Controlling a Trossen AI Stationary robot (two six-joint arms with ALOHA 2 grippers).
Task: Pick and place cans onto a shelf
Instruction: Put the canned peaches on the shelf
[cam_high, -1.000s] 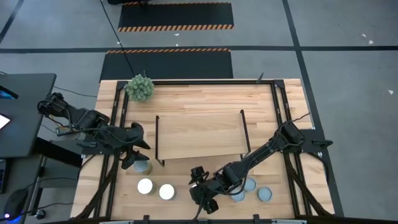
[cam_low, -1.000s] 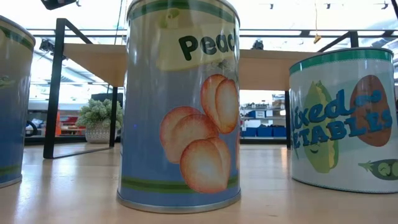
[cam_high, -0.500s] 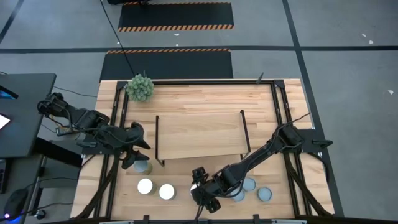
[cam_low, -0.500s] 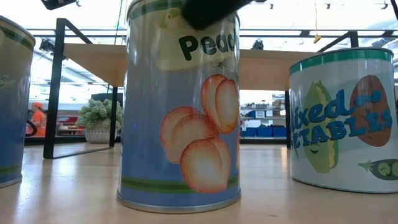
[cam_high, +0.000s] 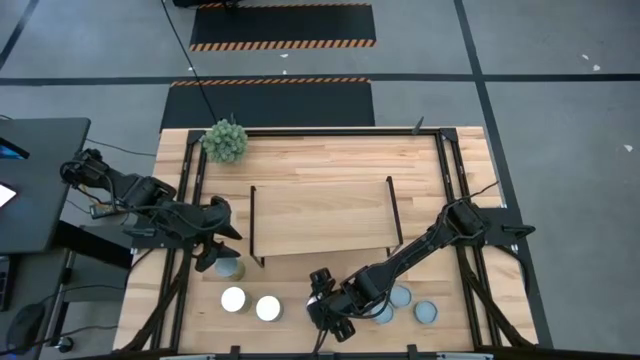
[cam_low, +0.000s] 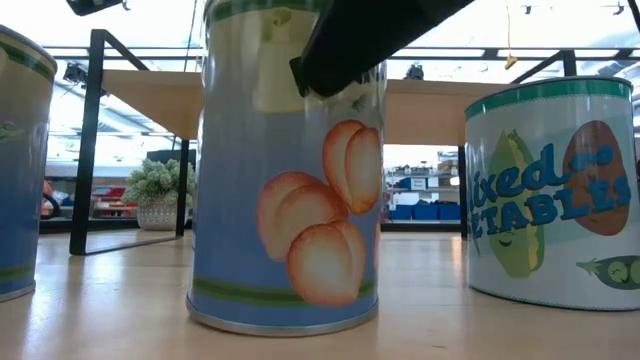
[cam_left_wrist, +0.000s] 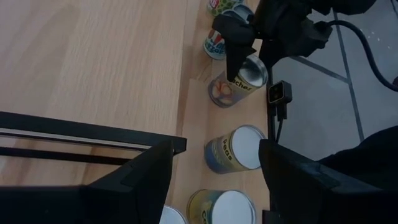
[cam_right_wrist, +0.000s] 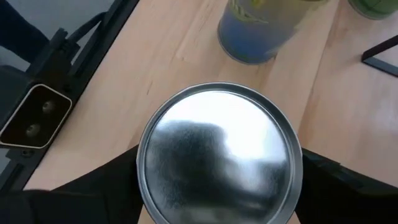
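Note:
My right gripper (cam_high: 328, 310) is near the table's near edge, down over the peach can (cam_low: 285, 200), whose silvery top (cam_right_wrist: 217, 155) fills the right wrist view between my two fingers. My left gripper (cam_high: 215, 255) is open and empty at the table's left, above a can (cam_high: 229, 268) by the shelf's left frame. Two white-topped cans (cam_high: 233, 298) (cam_high: 267, 308) stand near it on their bases. Three more cans (cam_high: 400, 297) stand right of my right gripper. The light-wood shelf (cam_high: 320, 220) stands mid-table. My right gripper pinches the peach can between its two fingers, at opposite sides of its upper wall just under the rim (cam_right_wrist: 144, 168). The fingers (cam_low: 350, 40) come slanting down from above. The can stands with its base on the table, a little tipped.
A spiky green plant ball (cam_high: 225, 140) sits at the far left corner. A mixed-vegetables can (cam_low: 555, 190) stands right of the peach can and another can (cam_low: 20, 160) to its left. Black frame rails run along the table's left and right edges.
My right gripper has come down onto the peach can; one finger now covers the label's top in the low view. The can has shifted and tipped slightly on its base.

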